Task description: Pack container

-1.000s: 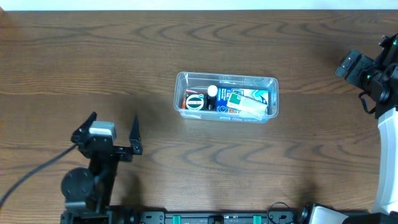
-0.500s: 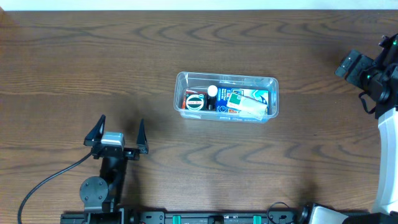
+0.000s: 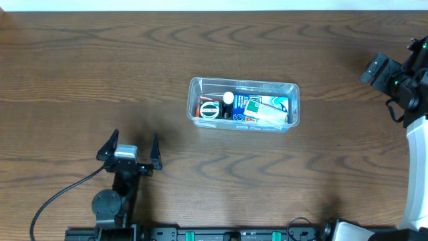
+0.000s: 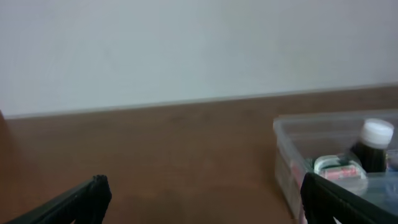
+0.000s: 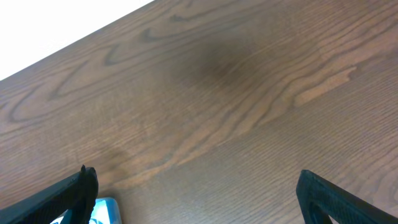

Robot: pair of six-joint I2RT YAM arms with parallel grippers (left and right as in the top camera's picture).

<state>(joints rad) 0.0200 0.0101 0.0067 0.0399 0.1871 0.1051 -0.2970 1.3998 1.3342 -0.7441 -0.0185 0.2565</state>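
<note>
The clear plastic container [image 3: 293, 107] sits mid-table, holding a round green-and-white item [image 3: 209, 110], a small dark bottle with a white cap [image 3: 229, 98] and blue and green packets [image 3: 267, 108]. My left gripper [image 3: 129, 146] is open and empty, well above the table left of and nearer than the container. In the left wrist view [image 4: 203, 183] the container [image 4: 287, 155] stands ahead to the right, and the bottle [image 4: 373, 146] shows inside. My right gripper [image 3: 376, 69] is at the far right edge, open and empty in the right wrist view [image 5: 196, 177].
The table is dark wood [image 3: 80, 60]. A black cable [image 3: 53, 194] trails from the left arm at the near edge. A light-blue thing [image 5: 102, 211] shows at the bottom left of the right wrist view; I cannot tell what it is.
My left gripper has shifted right and slightly toward the near edge, straightening to face the far side, still open. The right arm and the container have not moved.
</note>
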